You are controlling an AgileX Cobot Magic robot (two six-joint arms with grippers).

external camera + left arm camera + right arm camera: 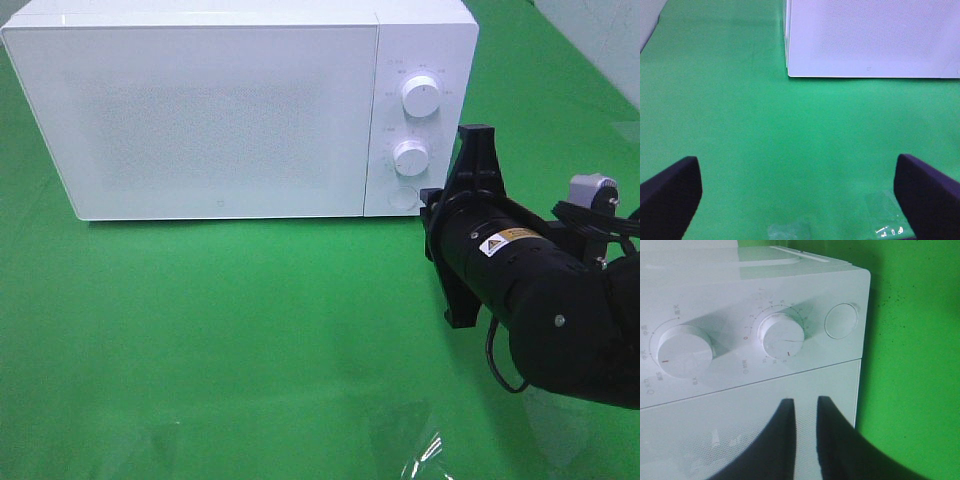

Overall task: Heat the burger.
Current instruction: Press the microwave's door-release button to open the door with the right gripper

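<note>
The burger is out of view. A white microwave (220,110) stands at the back of the green cloth with its door closed. My right gripper (806,402) hovers in front of the control panel, below the lower knob (783,335) and beside the round button (841,320). Its fingers stand almost together with a thin slit between them and hold nothing. In the high view this gripper (440,205) is just right of the panel's bottom corner. My left gripper (797,170) is wide open over bare cloth, short of the microwave's left front corner (790,75), and does not show in the high view.
The upper knob (421,96) sits above the lower one (410,157). A clear plastic scrap (425,455) lies on the green cloth (250,330) near the front edge. The right arm's black body (560,310) fills the right side.
</note>
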